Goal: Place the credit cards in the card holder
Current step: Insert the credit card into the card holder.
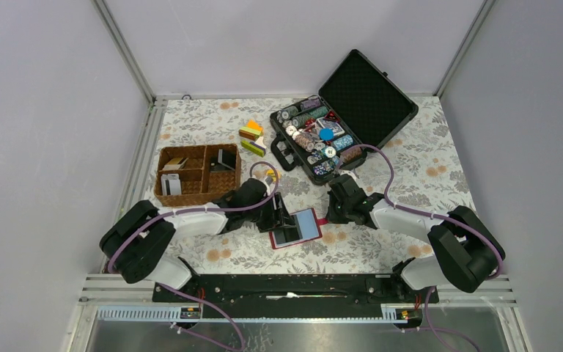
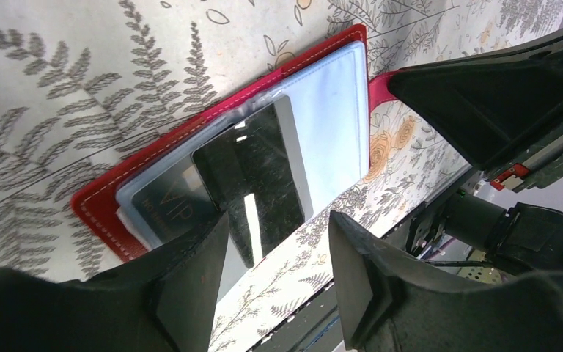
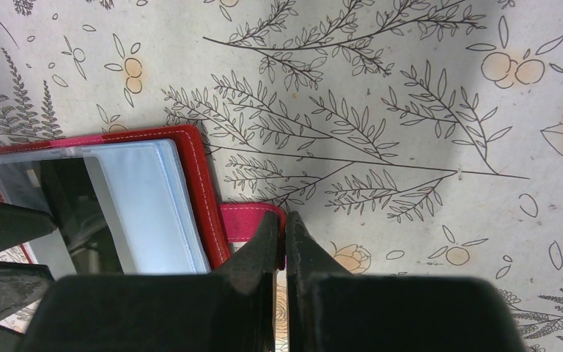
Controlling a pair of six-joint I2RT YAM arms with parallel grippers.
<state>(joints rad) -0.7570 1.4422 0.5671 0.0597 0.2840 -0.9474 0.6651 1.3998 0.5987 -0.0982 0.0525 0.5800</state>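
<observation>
Left gripper (image 2: 278,235): fingers spread, nothing clamped between them, hanging just over one end of the card holder (image 2: 337,88). Holder lies open and flat on the floral cloth (image 1: 410,169), red cover down, clear light-blue pockets up, between the two arms. A glossy dark card (image 2: 256,169) lies askew across the pocket, neither end sticking out past the red edge; whether it sits inside the sleeve or on top, cannot tell. Beside it a second dark card (image 2: 163,209), lettered VIP, shows under the clear plastic. Right gripper (image 3: 284,220): fingers pressed together at the tip of the holder's red strap tab (image 3: 249,220); pinching it or only pressing on it, cannot tell. Further out, to the left, a wicker basket (image 1: 190,199) with whitish cards (image 1: 170,183) in it. At the back, an open black case (image 1: 370,88) of poker chips; coloured blocks (image 1: 251,136) near it.
</observation>
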